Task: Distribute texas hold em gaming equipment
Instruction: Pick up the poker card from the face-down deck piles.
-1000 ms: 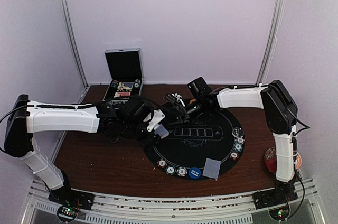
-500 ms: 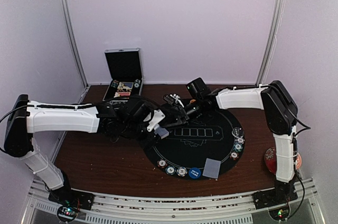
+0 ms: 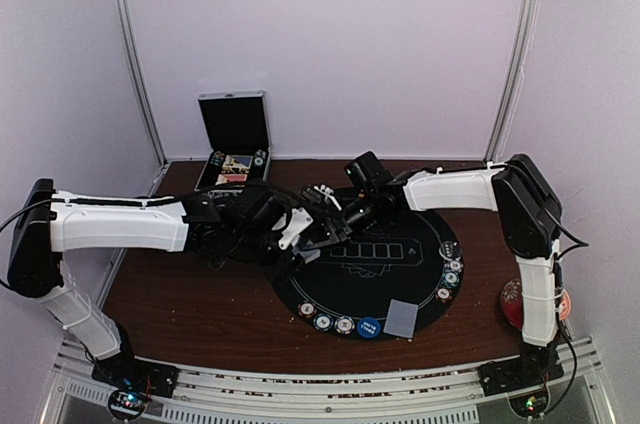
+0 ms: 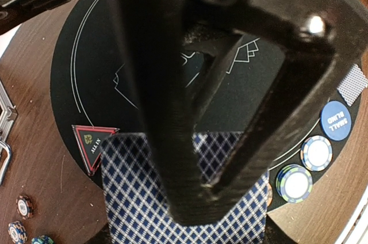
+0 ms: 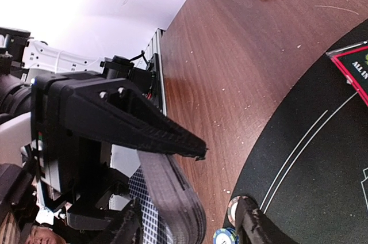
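Note:
My left gripper (image 4: 214, 191) is shut on a deck of playing cards (image 4: 138, 198) with a blue diamond back, held over the left rim of the round black mat (image 3: 380, 289). My right gripper (image 5: 190, 229) is open, its fingers on either side of that deck's edge (image 5: 175, 195). In the top view the two grippers meet, the left gripper (image 3: 300, 236) just below the right gripper (image 3: 322, 212). A red triangle marker (image 4: 92, 142) lies on the mat beside the deck. Poker chips (image 3: 333, 323), a blue button disc (image 3: 369, 327) and a single card or squared-up stack of cards (image 3: 402, 317) lie along the mat's near rim.
More chips (image 3: 450, 277) lie on the mat's right rim, and loose chips (image 4: 22, 207) on the wood to its left. An open metal case (image 3: 233, 139) stands at the back left. A red cup and saucer (image 3: 513, 302) sits at the right, behind the right arm.
My right gripper has moved left, closing in on the deck that the left gripper holds. The left arm has stayed where it was.

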`<state>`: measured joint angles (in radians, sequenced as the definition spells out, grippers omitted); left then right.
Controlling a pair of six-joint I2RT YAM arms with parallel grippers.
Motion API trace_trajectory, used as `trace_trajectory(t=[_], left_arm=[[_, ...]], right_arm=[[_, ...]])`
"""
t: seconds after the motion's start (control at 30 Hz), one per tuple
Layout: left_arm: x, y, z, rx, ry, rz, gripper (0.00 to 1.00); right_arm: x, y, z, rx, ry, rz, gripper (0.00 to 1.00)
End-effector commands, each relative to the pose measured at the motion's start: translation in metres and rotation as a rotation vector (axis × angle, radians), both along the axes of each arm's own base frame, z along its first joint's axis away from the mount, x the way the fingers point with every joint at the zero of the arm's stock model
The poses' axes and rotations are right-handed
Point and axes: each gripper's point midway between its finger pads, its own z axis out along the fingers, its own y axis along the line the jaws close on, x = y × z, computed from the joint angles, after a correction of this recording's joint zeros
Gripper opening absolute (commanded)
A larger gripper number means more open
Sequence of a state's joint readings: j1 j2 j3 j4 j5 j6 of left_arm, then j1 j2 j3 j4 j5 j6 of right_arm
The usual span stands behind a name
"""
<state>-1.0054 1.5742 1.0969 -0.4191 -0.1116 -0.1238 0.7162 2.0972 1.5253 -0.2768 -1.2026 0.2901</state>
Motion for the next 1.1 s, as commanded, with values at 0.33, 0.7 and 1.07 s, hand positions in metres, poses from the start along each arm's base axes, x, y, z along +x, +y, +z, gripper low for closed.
trace_trajectory(t=[0.33,0.7,1.07], left_arm=[[-0.001,-0.008,0.015,-0.056,-0.033,-0.025,0.59],[-0.002,-0.008,0.012,-0.050,-0.033,-0.028,0.59],[-0.001,-0.008,0.013,-0.047,-0.038,-0.026,0.59]], right_arm=[[0.026,-0.005,-0.019,-0.073,-0.017,-0.103,0.32],[0.043,-0.027,-0.019,-0.099,-0.043,-0.136,0.24],[0.010,-0.019,0.027,0.077,0.006,-0.019,0.20]])
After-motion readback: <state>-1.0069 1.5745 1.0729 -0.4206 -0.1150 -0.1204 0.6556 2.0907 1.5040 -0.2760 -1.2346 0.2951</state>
